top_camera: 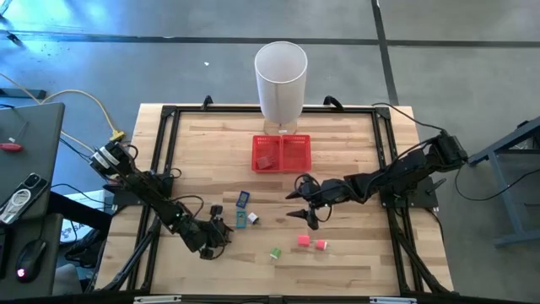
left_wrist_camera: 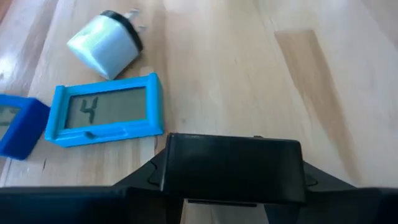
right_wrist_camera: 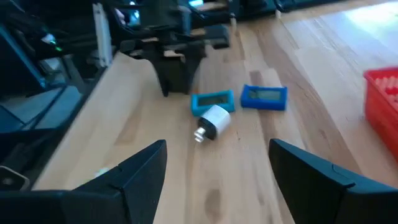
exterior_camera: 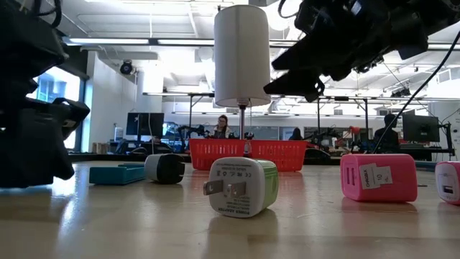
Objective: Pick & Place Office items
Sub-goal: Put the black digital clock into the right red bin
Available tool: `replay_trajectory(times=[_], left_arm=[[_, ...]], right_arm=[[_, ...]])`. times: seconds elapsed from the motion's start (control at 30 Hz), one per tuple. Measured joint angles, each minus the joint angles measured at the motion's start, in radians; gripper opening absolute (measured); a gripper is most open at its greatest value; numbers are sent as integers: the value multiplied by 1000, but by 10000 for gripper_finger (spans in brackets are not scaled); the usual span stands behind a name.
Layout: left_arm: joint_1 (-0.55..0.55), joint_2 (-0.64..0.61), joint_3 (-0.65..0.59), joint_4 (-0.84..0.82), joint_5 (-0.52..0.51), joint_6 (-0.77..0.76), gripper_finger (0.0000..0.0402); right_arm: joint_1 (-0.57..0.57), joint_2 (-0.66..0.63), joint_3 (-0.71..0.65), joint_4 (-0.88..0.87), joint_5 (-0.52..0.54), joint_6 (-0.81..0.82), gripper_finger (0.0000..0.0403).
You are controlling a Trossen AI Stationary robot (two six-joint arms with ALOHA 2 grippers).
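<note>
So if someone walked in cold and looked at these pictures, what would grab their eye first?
Probably the tall white cylinder-shaded lamp at the table's far edge, with the red mesh tray just in front of it. Next, the small bright office items scattered nearer the front: two pink blocks, a green-and-white plug adapter, and a light blue framed display. Both dark arms hang low over them, the left gripper clamping a dark block.

Overhead, table-level, two wrist cameras

Grey concrete floor (top_camera: 169, 67) surrounds the table; bright ceiling lights (exterior_camera: 136, 21), desks beyond.
</note>
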Motion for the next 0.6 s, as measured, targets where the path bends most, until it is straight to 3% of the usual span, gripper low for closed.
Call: replay_trajectory(times=[0.1, 0.27, 0.43, 0.6], left_arm=[[45, -11, 0, 6, 23, -123, 145], [148, -30, 6, 10, 185, -229, 145], [219, -30, 44, 14, 258, -172, 145], [263, -30, 124, 15, 256, -28, 145]], right_arm=[[21, 0, 0, 36, 0, 0, 270], [59, 0, 0, 70, 0, -3, 270], [91, 0, 0, 92, 18, -8, 270], [127, 0, 0, 119, 150, -2, 270]])
